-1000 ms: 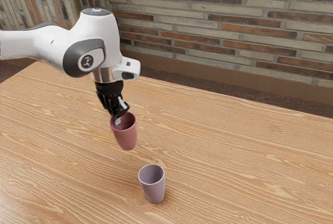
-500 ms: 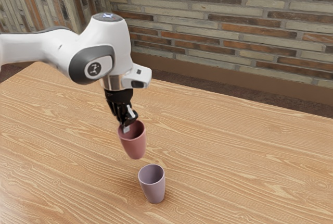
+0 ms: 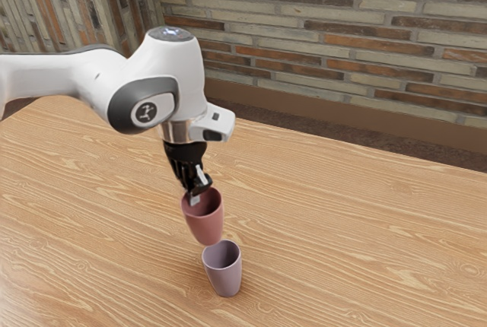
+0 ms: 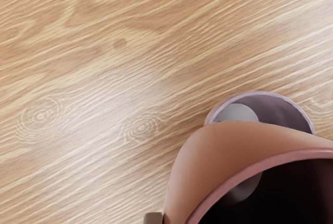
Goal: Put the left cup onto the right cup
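Claw: the black claw [image 3: 195, 192] is clenched on the rim of the pink cup [image 3: 204, 222].
Pink cup: aloft and tilted, its base just above the purple cup [image 3: 222, 268].
Purple cup: upright on the tabletop [image 3: 365, 213], mouth open.
Step in hand: seemingly final alignment. Centre the base over the mouth, level the tilt, lower gently, then let go.

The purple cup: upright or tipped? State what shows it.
Upright: the purple cup stands on its base on the table, open mouth facing up.

I'm seeing the pink cup [image 4: 218, 164] running off my wrist view's edge. It's hiding part of the purple cup [image 4: 276, 109].
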